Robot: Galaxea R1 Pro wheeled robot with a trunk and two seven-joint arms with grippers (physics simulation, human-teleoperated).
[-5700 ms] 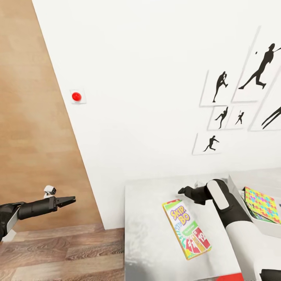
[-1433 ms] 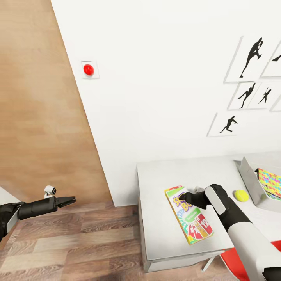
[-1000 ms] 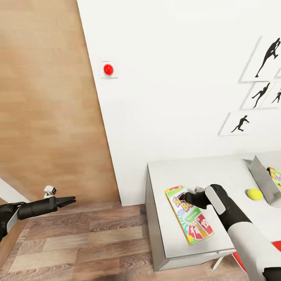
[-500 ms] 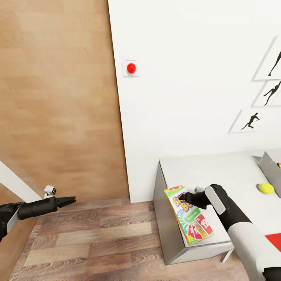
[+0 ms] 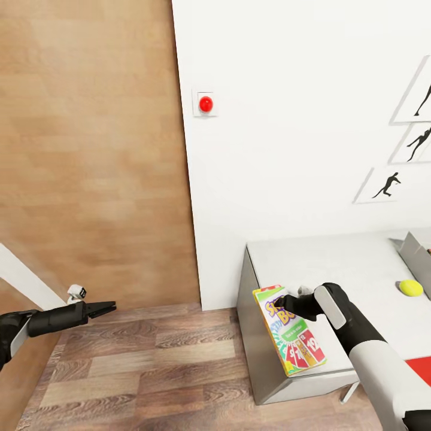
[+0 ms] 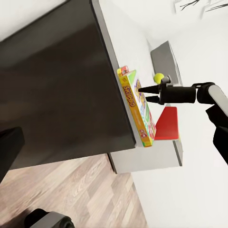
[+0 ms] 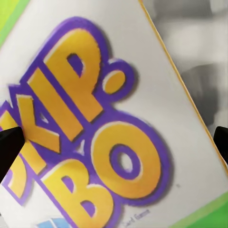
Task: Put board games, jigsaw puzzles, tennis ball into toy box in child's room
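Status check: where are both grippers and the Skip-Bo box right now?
Right gripper open over Skip-Bo box, which overhangs table edge. Left gripper out over floor, jaws unclear. Tennis ball by toy box.

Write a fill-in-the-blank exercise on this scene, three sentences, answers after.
1. The right gripper hovers over the ____ box.
2. The yellow-green tennis ball lies on the ____.
3. The round button on the white wall is ____.

Missing words: Skip-Bo; table; red
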